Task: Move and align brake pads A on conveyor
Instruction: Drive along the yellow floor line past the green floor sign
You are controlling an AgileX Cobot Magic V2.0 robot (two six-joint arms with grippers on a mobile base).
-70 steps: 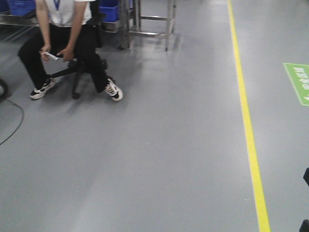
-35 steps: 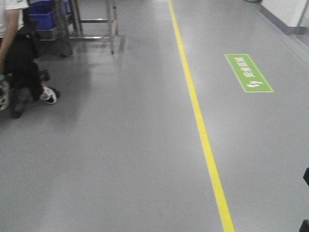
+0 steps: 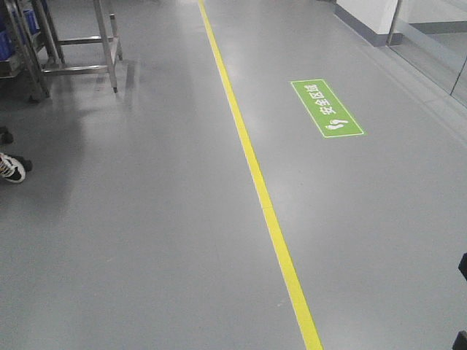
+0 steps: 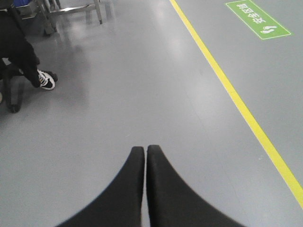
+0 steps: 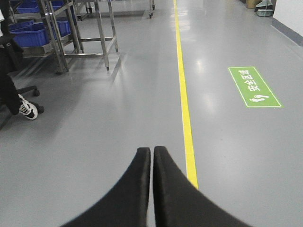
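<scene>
The brake pads A and the conveyor are out of view in every frame. My left gripper (image 4: 145, 149) is shut with nothing between its black fingers, hanging over bare grey floor. My right gripper (image 5: 152, 151) is shut too and holds nothing, just left of the yellow floor line (image 5: 184, 101). In the front view only a dark sliver of an arm (image 3: 462, 266) shows at the right edge.
A yellow line (image 3: 248, 157) runs along the grey floor, with a green floor sign (image 3: 326, 107) to its right. Steel racks (image 5: 80, 33) with blue bins (image 5: 31, 34) stand at the far left. A seated person's shoe (image 4: 45, 80) and chair base (image 4: 13, 92) are at the left.
The front view has swung to the right: the seated person has slid out past the left edge, and the yellow line and green sign have shifted leftward.
</scene>
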